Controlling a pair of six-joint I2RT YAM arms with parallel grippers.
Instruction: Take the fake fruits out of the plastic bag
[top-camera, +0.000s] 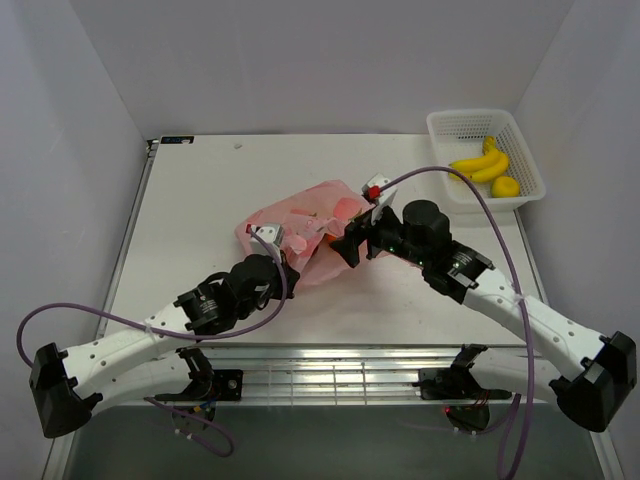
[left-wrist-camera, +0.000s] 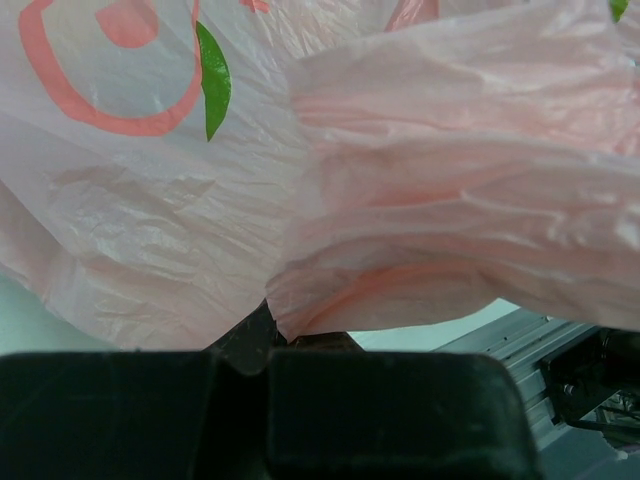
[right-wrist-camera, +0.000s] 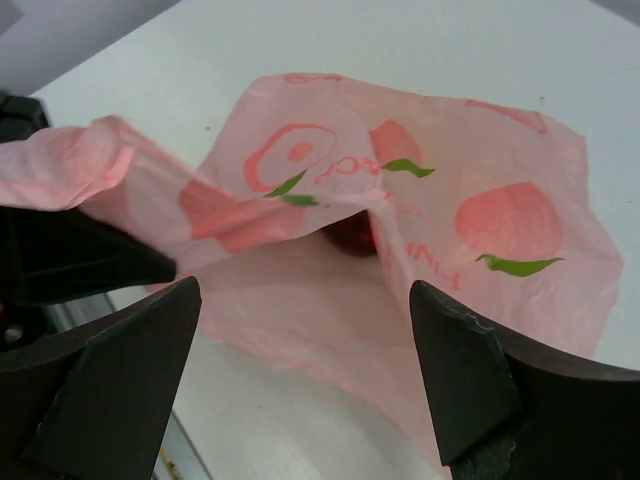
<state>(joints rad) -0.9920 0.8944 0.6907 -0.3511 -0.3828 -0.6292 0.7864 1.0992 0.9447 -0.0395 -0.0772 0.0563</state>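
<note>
The pink plastic bag (top-camera: 305, 222) lies crumpled at the table's middle, its mouth facing my right gripper. My left gripper (top-camera: 285, 248) is shut on a fold of the bag's near edge and holds it lifted. The bag (left-wrist-camera: 420, 200) fills the left wrist view above the closed jaws of the left gripper (left-wrist-camera: 265, 345). My right gripper (top-camera: 347, 246) is open and empty just in front of the bag's mouth. In the right wrist view its gap (right-wrist-camera: 300, 350) frames the opening of the bag (right-wrist-camera: 480, 160), with a dark red fruit (right-wrist-camera: 352, 232) deep inside. Other fruits are hidden.
A white lattice basket (top-camera: 470, 122) stands at the back right with a yellow banana bunch (top-camera: 482, 164) and a small yellow fruit (top-camera: 505, 186) in it. The table's metal front rail (top-camera: 330, 375) runs between the arm bases.
</note>
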